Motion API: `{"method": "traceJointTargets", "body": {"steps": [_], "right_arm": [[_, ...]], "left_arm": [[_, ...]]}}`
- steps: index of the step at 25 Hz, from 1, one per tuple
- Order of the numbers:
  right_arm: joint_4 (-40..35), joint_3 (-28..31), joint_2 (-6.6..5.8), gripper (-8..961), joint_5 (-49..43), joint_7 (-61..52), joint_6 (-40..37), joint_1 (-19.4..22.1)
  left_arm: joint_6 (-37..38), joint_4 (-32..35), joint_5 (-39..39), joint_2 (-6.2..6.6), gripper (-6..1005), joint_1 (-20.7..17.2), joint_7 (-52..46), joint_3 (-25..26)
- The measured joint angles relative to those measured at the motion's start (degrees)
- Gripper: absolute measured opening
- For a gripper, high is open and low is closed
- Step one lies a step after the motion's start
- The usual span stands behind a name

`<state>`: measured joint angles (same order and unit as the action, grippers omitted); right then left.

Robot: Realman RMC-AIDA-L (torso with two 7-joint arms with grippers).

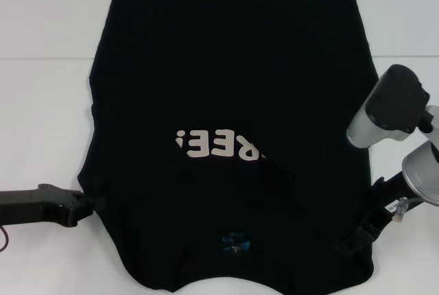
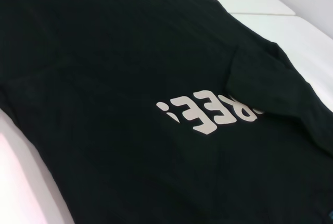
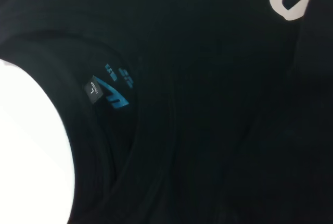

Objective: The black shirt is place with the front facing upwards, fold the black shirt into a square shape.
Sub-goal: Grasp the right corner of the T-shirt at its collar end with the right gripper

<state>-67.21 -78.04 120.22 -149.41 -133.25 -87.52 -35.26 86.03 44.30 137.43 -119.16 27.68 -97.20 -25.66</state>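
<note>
Sleeve fold (image 1: 274,171) overlaps black shirt (image 1: 226,68) lettering (image 1: 206,145).

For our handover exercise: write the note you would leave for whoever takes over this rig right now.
Left gripper: low at the shirt's left edge; grip unclear.
Right gripper: low at the shirt's right edge near the collar; grip unclear.
Shirt: flat on the white table, front up, collar nearest the robot, label showing.
Done: a right-side flap lies folded over, covering the start of the lettering.
Left: remaining folds into a square.
</note>
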Motion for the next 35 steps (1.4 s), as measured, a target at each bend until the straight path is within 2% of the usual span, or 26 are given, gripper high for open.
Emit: {"method": "traceJointTargets", "body": {"steps": [6,12,17,21,22,23,24,25,27,33,35], "right_arm": [[-0.3,-2.1,0.00,884,-1.4,-1.9,0.8,-0.6],[-1.1,0.3,-0.10,884,1.8,-1.1,0.5,-0.6],[-2.0,9.3,-0.38,883,8.6,1.7,-4.5,-0.2],[-0.9,17.5,-0.60,883,9.7,0.8,-10.2,-0.2],[0.1,21.9,-1.07,883,8.9,-0.8,-13.4,-0.4],[0.1,21.9,-1.07,883,8.9,-0.8,-13.4,-0.4],[1.1,25.6,-1.99,883,8.2,-2.5,-16.0,-0.3],[1.1,25.6,-1.99,883,8.2,-2.5,-16.0,-0.3],[2.4,28.1,-2.98,883,7.9,-4.0,-17.8,0.0],[13.7,34.5,-6.77,883,7.8,-5.1,-18.6,0.5],[16.6,35.8,-7.21,883,7.8,-4.4,-18.1,0.8]], "left_arm": [[-0.2,-0.1,-0.1,0.08,5,-0.1,0.3,0.0],[-0.6,-0.8,-0.1,0.31,5,0.0,0.4,0.0],[-0.7,-1.0,-0.1,0.35,5,0.0,0.4,0.0],[-0.7,-1.4,-0.1,0.34,5,0.0,0.4,0.0],[-0.7,-1.4,-0.1,0.34,5,0.0,0.4,0.0],[-0.7,-1.4,-0.1,0.34,5,0.0,0.4,0.0],[-0.7,-1.5,-0.1,0.34,5,0.0,0.4,0.0],[-0.7,-1.5,-0.1,0.34,5,0.0,0.4,0.0],[-0.7,-1.5,-0.1,0.34,5,-0.1,0.4,0.0],[-0.7,-2.0,-0.1,0.37,4,0.1,0.5,-0.2],[-0.8,-2.4,-0.1,0.58,4,0.2,0.6,-0.3]]}}
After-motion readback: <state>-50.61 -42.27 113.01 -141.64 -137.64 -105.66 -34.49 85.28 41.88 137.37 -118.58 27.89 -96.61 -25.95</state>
